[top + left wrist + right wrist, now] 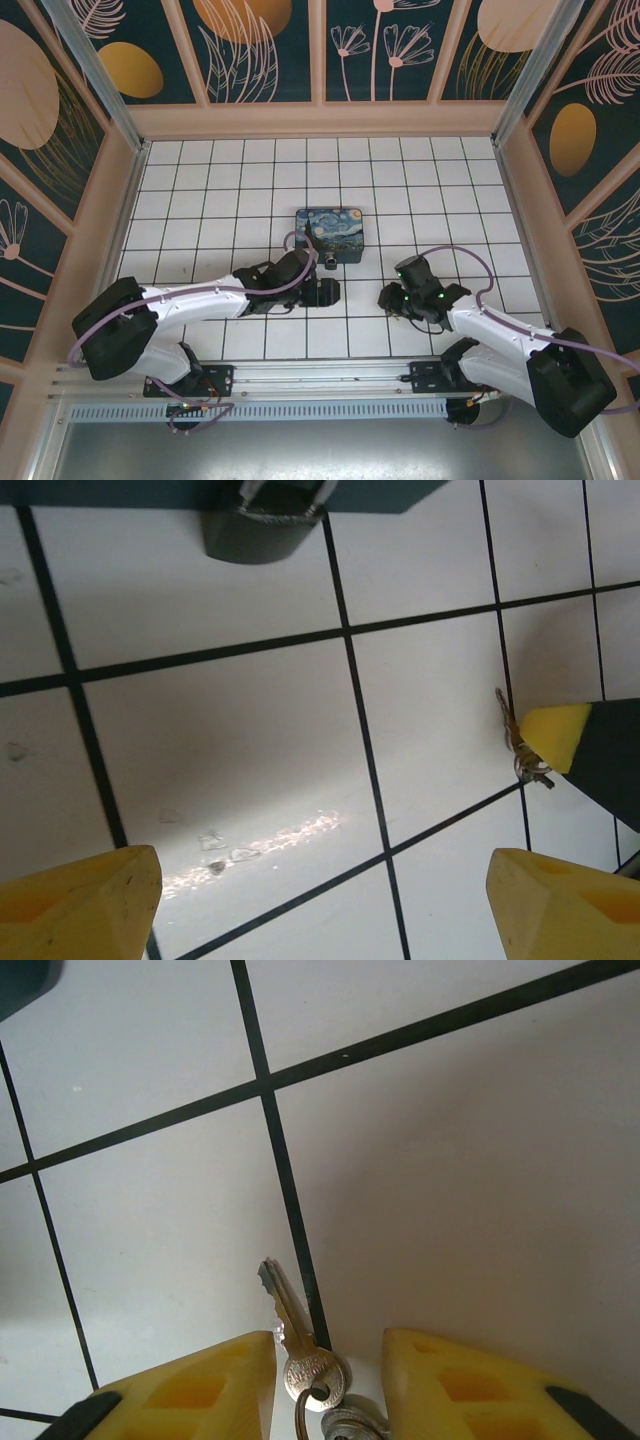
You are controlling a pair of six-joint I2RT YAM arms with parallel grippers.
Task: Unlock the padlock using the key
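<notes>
The small black padlock (pixel 258 530) rests on the white tiled floor against the front edge of the blue painted tin (pixel 330 230), its shackle toward the tin; from above the padlock (pixel 330 262) sits just beyond my left gripper (pixel 328 293). My left gripper (pixel 325 900) is open wide over bare tile, a short way before the padlock. The dull-silver key (pixel 292 1332) lies on the floor on its ring with a second key. My right gripper (pixel 330 1360) is open, its yellow fingers straddling the key's head. The key (pixel 522 748) also pokes out beside a right finger (pixel 560 735).
The tin stands in the middle of the floor, right behind the padlock. Wooden walls with dark floral panels (pixel 260 50) enclose the floor on three sides. The two grippers are about one tile apart. Open tiles lie toward the back and both sides.
</notes>
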